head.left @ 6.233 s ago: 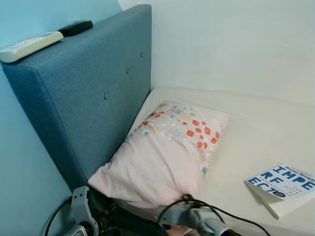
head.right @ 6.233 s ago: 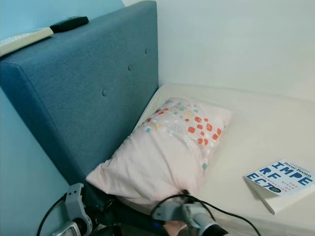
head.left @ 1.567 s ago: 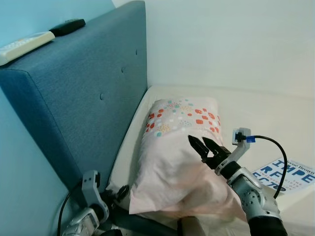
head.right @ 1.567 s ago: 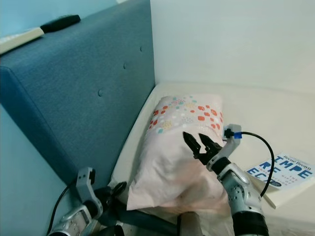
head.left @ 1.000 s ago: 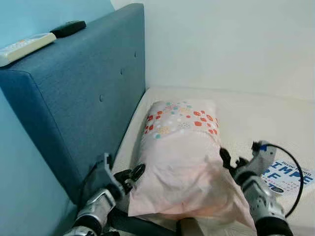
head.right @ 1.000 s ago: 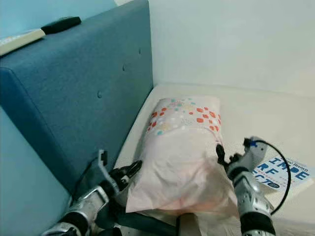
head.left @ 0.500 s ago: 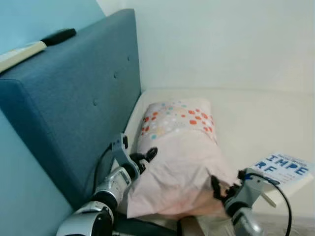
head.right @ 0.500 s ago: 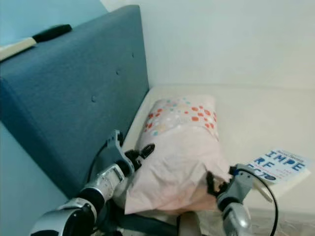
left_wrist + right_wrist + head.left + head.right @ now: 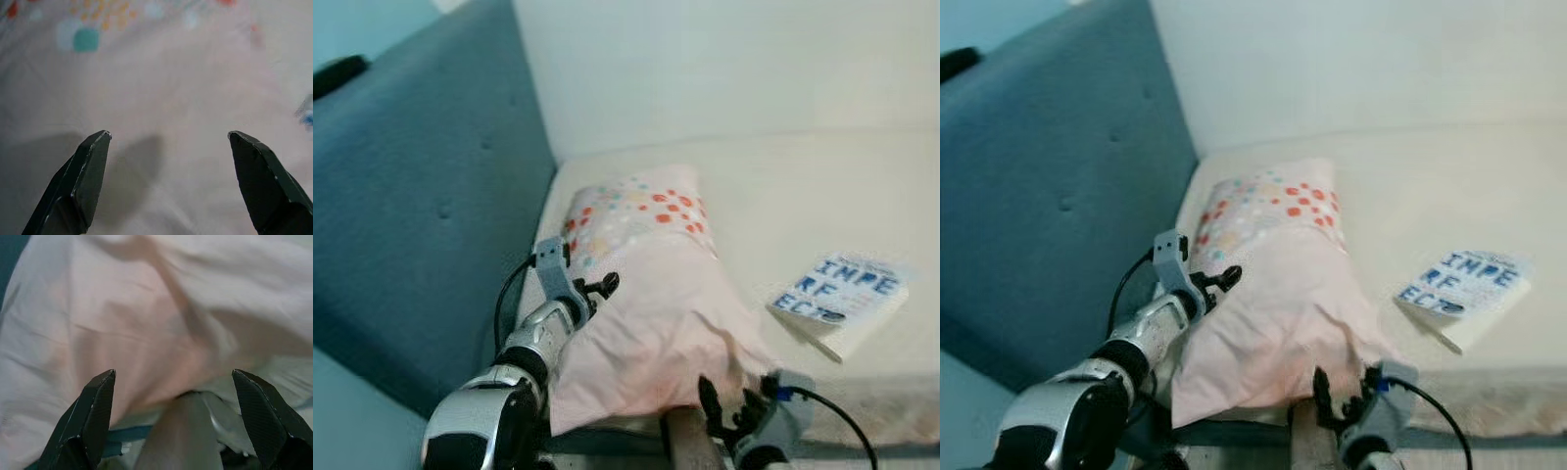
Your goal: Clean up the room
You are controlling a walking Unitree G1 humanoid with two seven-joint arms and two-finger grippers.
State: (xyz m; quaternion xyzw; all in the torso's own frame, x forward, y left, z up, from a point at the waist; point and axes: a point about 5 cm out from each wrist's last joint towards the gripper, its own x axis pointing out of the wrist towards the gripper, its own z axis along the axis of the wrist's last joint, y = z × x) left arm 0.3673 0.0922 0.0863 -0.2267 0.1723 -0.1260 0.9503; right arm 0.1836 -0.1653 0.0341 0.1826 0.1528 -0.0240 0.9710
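We'd swung the pillow [image 9: 646,304] lengthwise beside the headboard [image 9: 421,215]; left pincer [image 9: 597,287] at its side, right pincer [image 9: 724,416] dropped to its near end, both wide open, empty. Book [image 9: 842,299] next, probably.

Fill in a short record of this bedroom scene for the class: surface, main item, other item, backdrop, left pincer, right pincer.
surface: cream mattress
main item: pink pillow with coloured dots at its far end, lying lengthwise beside the headboard
other item: book with blue letters, flat on the mattress, apart from the pillow
backdrop: blue padded headboard
left pincer: open, at the pillow's headboard-side edge
right pincer: open, at the pillow's near end
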